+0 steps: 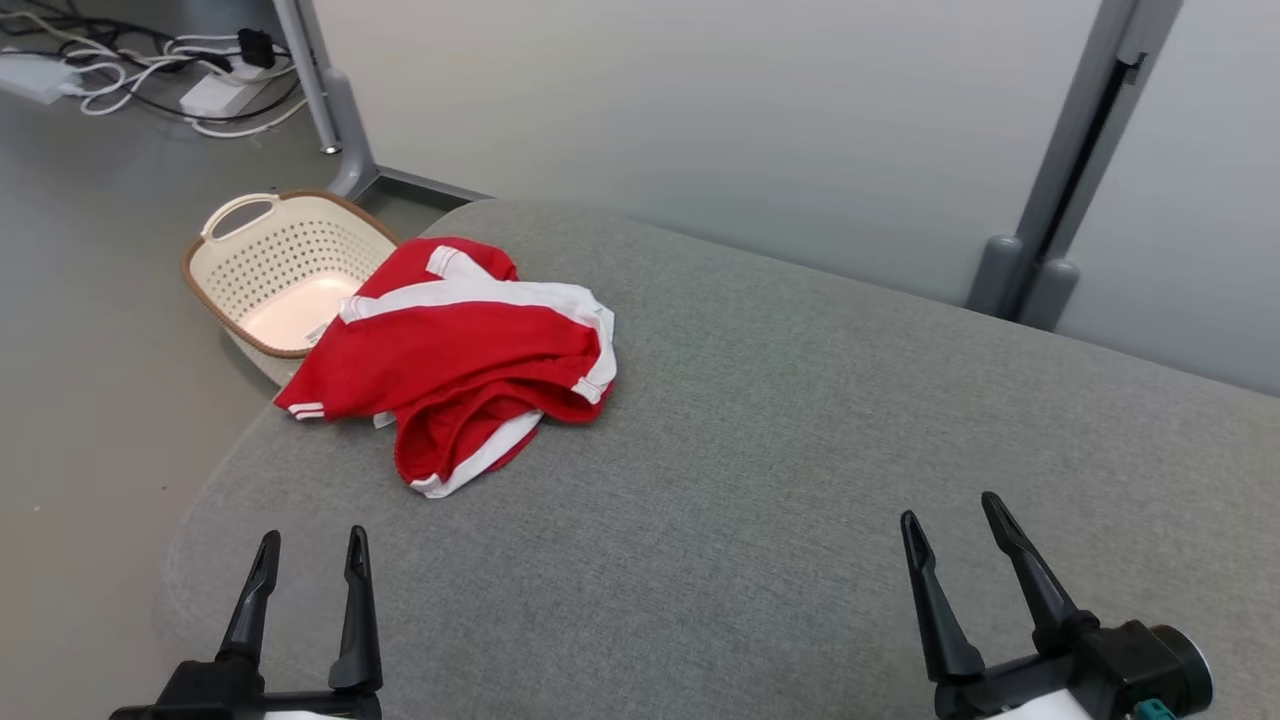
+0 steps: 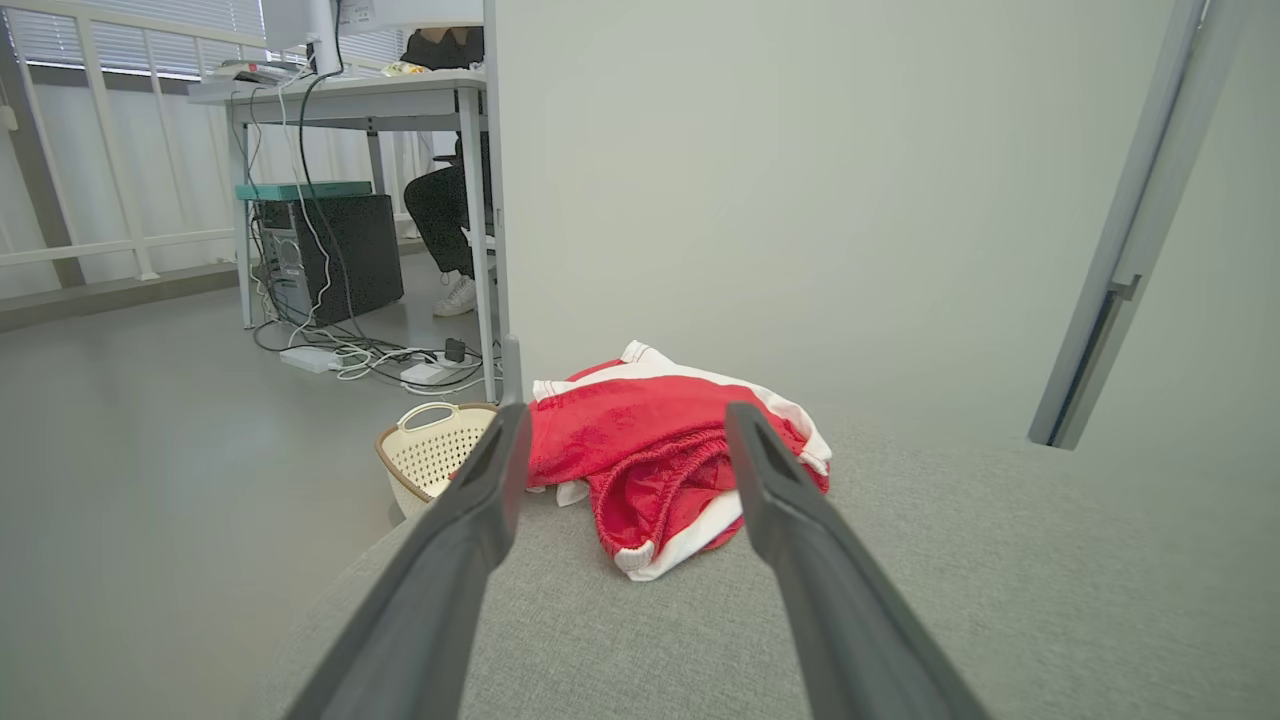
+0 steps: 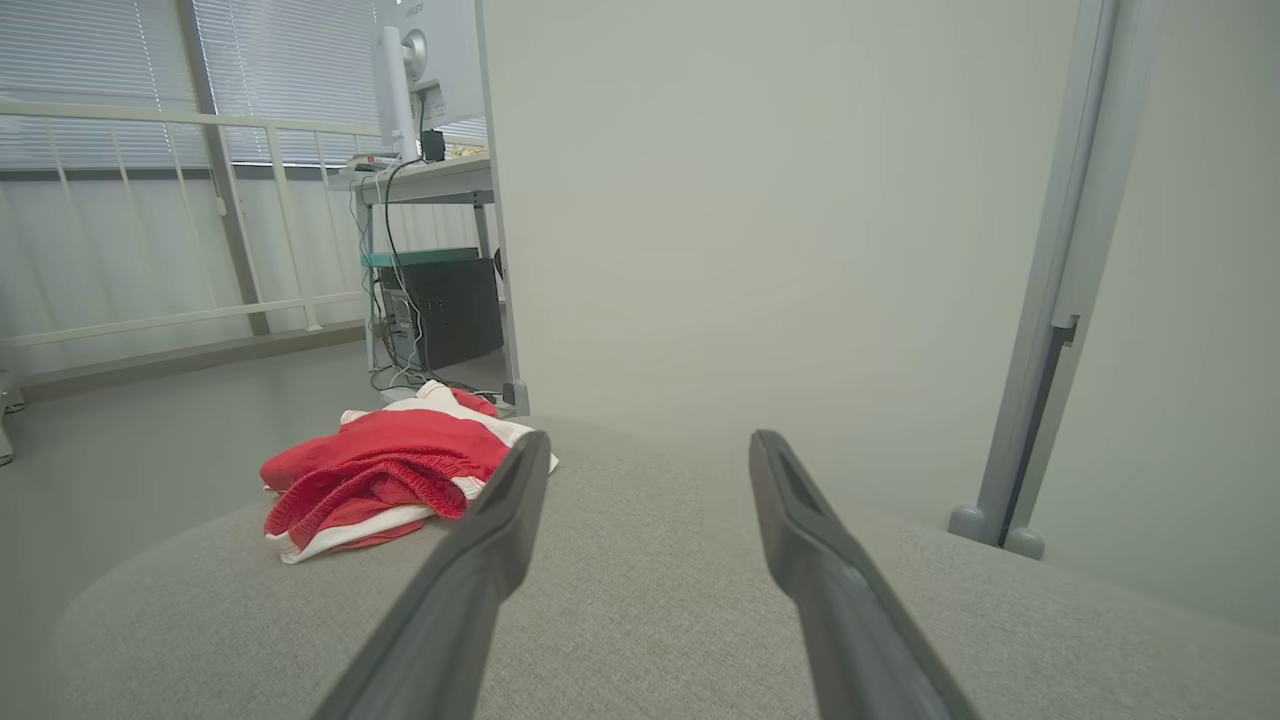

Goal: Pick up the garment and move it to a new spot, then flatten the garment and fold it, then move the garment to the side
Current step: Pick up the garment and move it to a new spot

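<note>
Looking down from the head camera, I see the grey fabric-covered table [image 1: 800, 450] spread across most of my view, with a pale partition wall [image 1: 700, 100] behind it. The red garment [image 1: 460, 360], trimmed in white, lies crumpled in a heap on the table's far left part, reaching right to the edge. Just beyond that edge a cream perforated basket [image 1: 270, 270] sits on the floor. My left gripper [image 1: 313, 540] hovers over the near left of the table, its two fingers spread apart and holding nothing. The garment lies ahead of it, well apart, and appears between its fingers in the left wrist view. My right gripper [image 1: 950, 510] is at the near right, fingers likewise parted and empty, with the garment far off ahead and to its left.
</note>
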Robot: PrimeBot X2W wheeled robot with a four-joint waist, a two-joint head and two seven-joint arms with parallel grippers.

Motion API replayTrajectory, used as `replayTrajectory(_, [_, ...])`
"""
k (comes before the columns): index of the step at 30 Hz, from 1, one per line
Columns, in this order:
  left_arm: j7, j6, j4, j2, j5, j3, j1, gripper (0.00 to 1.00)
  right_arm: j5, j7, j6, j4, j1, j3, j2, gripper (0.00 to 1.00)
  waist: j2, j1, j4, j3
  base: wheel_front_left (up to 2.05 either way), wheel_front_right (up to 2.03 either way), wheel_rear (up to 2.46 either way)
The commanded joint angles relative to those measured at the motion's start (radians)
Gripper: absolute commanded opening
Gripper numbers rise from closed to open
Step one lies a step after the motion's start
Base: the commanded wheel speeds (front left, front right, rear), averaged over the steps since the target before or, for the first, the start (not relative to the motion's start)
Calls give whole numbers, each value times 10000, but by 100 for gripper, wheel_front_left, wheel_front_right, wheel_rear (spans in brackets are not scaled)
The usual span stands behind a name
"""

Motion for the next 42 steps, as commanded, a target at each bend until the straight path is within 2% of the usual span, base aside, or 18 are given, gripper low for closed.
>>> replayTrajectory(1, [-1, 69, -76, 21, -54, 43, 61, 100, -41, -63, -3, 60, -141, 19, -38, 100, -1, 0, 320, 198, 0, 0, 0])
replayTrajectory(9, [-1, 268, -259, 28, -312, 309, -168, 100, -165, -63, -3, 318, -544, 461, -35, 100, -1, 0, 552, 622, 0, 0, 0])
replayTrajectory(12, [-1, -77, -375, 27, -46, 518, -802, 100, -385, -63, -3, 319, -653, 370, -36, 100, -1, 0, 549, 928, 0, 0, 0])
replayTrajectory(16, [-1, -981, -153, 63, 77, 768, -2268, 100, -790, -63, -3, 312, -659, 44, -36, 100, -1, 0, 538, 1457, 0, 0, 0])
replayTrajectory(20, [-3, -1317, 857, 570, -106, 800, -4292, 100, -1233, -63, -3, 221, -786, -199, -33, 100, -1, 0, 309, 2084, 0, 0, 0])
replayTrajectory(21, [2, -1365, 1878, 882, -382, 527, -5199, 100, -1457, -63, -3, 206, -999, -234, -52, 100, -1, 0, 28, 2534, 0, 0, 0])
replayTrajectory(24, [68, -1375, 3542, 1586, -1420, -674, -6740, 100, -1651, -63, -11, 194, -1214, -371, -314, 100, -1, 0, -294, 3097, 0, 0, 0])
replayTrajectory(28, [1156, -1352, 5234, 2417, -3402, -2433, -8514, 100, -1810, -63, -9, 166, -1505, -559, -557, 100, -1, 0, -714, 3732, 0, 0, 0])
replayTrajectory(29, [1156, -1352, 5234, 2417, -3402, -2433, -8514, 100, -1810, -63, -9, 166, -1505, -559, -557, 100, -1, 0, -714, 3732, 0, 0, 0])
replayTrajectory(36, [3172, -1352, 6410, 3599, -6401, -5104, -10320, 100, -1906, -63, -11, -85, -1955, -765, -772, 100, -1, 0, -1297, 4682, 0, 0, 0])
replayTrajectory(42, [3990, -1353, 7369, 4046, -7523, -6458, -11141, 100, -1972, -63, -11, -292, -2194, -859, -703, 100, -1, 0, -1589, 5195, 0, 0, 0])
